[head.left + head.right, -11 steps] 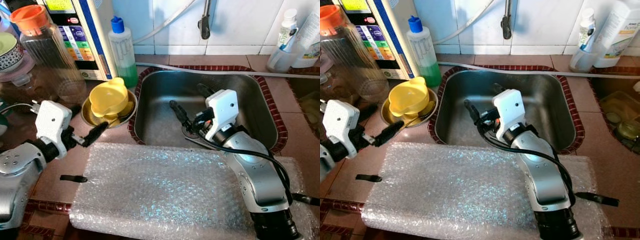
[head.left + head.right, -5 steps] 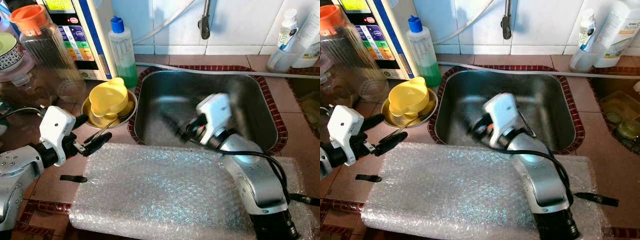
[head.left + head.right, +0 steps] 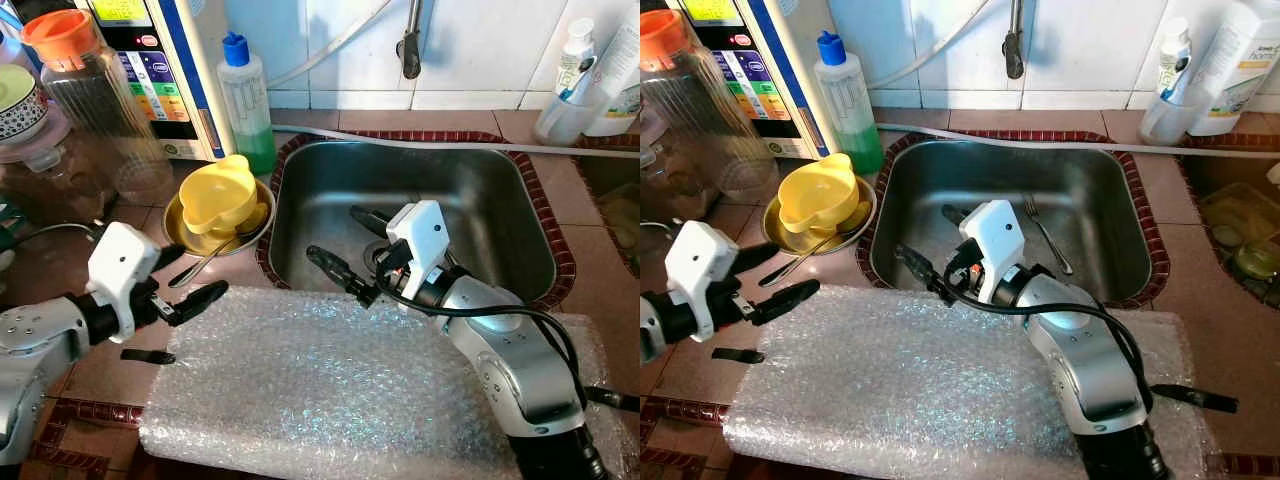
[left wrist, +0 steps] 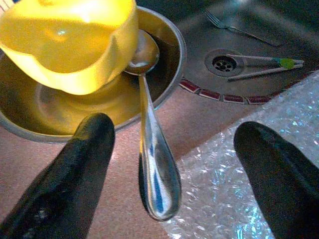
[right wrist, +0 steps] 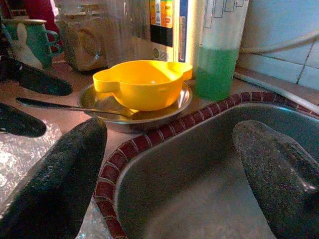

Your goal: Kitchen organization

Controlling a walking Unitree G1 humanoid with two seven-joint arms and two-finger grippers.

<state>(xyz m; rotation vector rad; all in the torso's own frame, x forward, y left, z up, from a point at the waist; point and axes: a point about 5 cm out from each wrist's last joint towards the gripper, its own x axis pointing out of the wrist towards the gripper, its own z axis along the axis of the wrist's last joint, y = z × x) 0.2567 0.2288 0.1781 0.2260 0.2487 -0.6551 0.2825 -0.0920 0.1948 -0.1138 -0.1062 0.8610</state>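
Left hand (image 3: 190,278) hovers fingers apart beside the spoon (image 3: 205,262) leaning from the steel bowl (image 3: 178,235); right hand (image 3: 345,250) gapes over the sink (image 3: 520,215). Next, likely: straddle the handle, close.

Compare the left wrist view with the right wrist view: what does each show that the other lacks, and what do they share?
Left wrist alone: the sink drain, a fork and a pair of tongs in the basin. Right wrist alone: the green soap bottle, a teal mug and the left claw, open. Shared: the yellow cup in the steel bowl, the spoon, the bubble wrap.
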